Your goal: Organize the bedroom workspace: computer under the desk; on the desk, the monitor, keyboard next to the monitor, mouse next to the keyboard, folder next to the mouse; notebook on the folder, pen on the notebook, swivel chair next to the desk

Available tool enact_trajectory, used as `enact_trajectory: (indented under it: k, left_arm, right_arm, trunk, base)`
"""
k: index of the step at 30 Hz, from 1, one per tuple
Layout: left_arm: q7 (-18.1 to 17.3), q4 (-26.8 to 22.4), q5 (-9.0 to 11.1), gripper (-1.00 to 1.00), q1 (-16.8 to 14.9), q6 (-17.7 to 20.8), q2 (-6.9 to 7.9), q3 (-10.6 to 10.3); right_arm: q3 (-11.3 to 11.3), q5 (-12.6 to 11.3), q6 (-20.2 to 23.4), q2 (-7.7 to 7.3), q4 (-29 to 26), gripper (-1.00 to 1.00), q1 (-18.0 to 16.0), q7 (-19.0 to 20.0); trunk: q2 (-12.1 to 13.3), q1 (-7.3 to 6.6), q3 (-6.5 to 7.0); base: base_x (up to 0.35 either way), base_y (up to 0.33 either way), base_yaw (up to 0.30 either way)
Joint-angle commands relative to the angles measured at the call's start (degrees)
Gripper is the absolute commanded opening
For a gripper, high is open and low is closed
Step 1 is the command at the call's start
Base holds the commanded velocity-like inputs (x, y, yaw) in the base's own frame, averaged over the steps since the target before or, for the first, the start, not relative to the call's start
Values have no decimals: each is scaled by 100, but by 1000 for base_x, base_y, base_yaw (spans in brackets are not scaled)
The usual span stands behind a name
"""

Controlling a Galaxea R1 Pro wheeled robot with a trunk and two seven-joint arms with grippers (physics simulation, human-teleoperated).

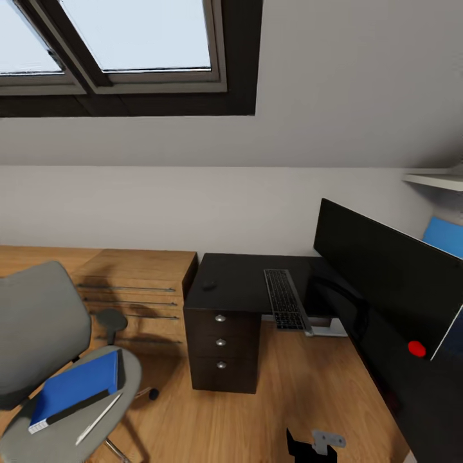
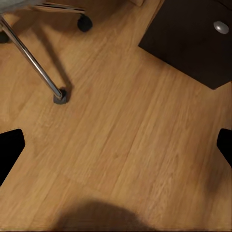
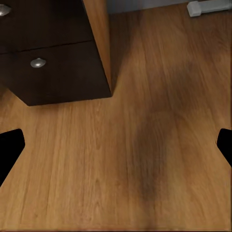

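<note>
The head view looks down on a bedroom corner under a sloped ceiling with a skylight [image 1: 128,38]. The desk [image 1: 238,283], a glossy black L-shaped surface, carries the keyboard [image 1: 284,299], which lies lengthwise with its near end overhanging the edge. The mouse [image 1: 209,285] sits near the surface's left edge, well apart from the keyboard. The monitor [image 1: 386,270] stands at the right, a wide black screen with a red light [image 1: 417,348] at its lower corner. The drawer unit [image 1: 221,341] below shows three round silver knobs. A light wooden dresser [image 1: 138,289] stands just beside the desk on its left.

The swivel chair [image 1: 38,321] stands on the wooden floor [image 1: 302,386] at the lower left, apart from the desk. On its seat lies the blue folder [image 1: 74,386], and the pen [image 1: 98,419] rests beside the folder's near edge.

In the left wrist view, the left end effector [image 2: 116,145] has its fingers spread wide above bare floor, with a chrome chair leg [image 2: 34,63] and a castor [image 2: 85,22] beyond. In the right wrist view, the right end effector [image 3: 116,145] is likewise spread wide over the floor, facing the drawer unit's lower corner.
</note>
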Motion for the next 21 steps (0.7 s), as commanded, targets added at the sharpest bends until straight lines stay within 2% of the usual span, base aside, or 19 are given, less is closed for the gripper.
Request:
enact_trajectory:
  k: [1, 8, 21]
  left_arm:
    - [-28, 7, 60, 100, -4, -16, 2, -46]
    - [-29, 7, 57, 100, -4, -16, -1, -47]
    - [-29, 7, 51, 100, -4, -16, -3, -47]
  right_arm:
    - [-25, -48, -19, 0, 7, 100, -3, 43]
    - [-24, -55, -19, -4, 7, 100, -4, 43]
    - [-17, -57, -19, 9, 7, 100, -6, 43]
  trunk:
    - [-5, -3, -7]
    - [-5, -3, -7]
    - [-5, -3, -7]
  base:
    - [-293, 0, -95]
    - [-311, 0, -124]
    - [-325, -10, -3]
